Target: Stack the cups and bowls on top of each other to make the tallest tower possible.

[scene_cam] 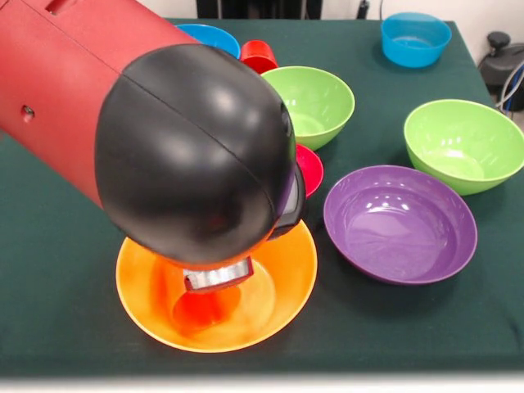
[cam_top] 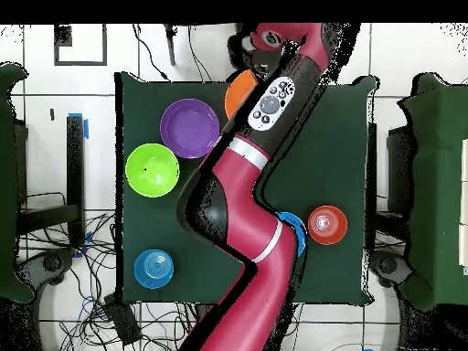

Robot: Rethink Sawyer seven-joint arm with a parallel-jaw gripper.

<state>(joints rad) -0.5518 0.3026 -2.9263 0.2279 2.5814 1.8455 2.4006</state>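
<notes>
No writing can be read on anything. The glossy round big orange bowl (scene_cam: 270, 307) lies at the near edge of the green-clothed table (scene_cam: 57, 270), just beside the wide purple bowl (scene_cam: 400, 223), with two lime green bowls (scene_cam: 464, 143) behind. The red and black arm (scene_cam: 123, 106) bends down over the orange bowl, its rounded black wrist hiding the jaws, so I cannot tell their state.

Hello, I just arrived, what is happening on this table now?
The red and black robot arm reaches down over the big orange bowl at the table's near edge. Its claw is mostly hidden, so its grip is unclear. A purple bowl, two green bowls and two blue bowls wait unstacked.
</notes>
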